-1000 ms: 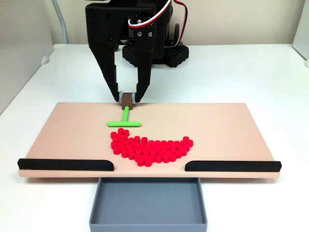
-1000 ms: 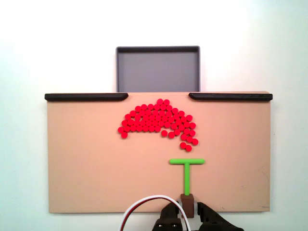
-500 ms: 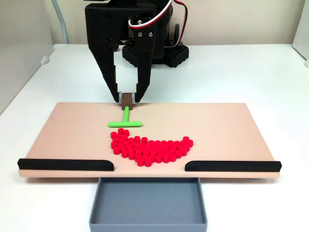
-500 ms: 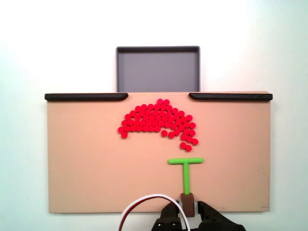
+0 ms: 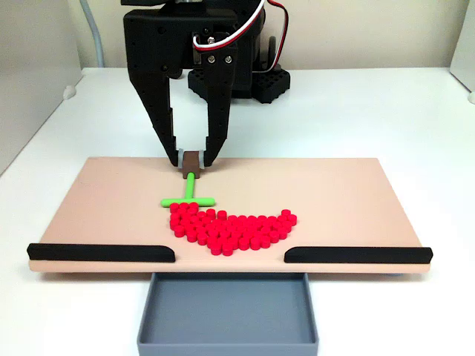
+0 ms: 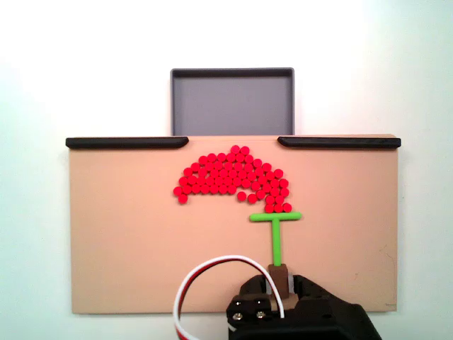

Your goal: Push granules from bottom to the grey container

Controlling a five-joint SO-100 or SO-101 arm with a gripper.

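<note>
Tan board (image 5: pixel 356 200) on white table; black strips (image 5: pixel 100 253) flank gap at its edge. Grey container (image 6: pixel 232 106) beyond gap, empty. Gripper (image 5: pixel 193 159) pinches brown handle of green T-tool (image 6: pixel 275 228). Crossbar touches rear of granules (image 6: pixel 232 177). Judgement: pushing barely begun, whole cluster left.

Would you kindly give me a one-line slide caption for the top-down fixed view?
Gripper holds green T-shaped tool against red granules on tan board, grey container beyond.
</note>
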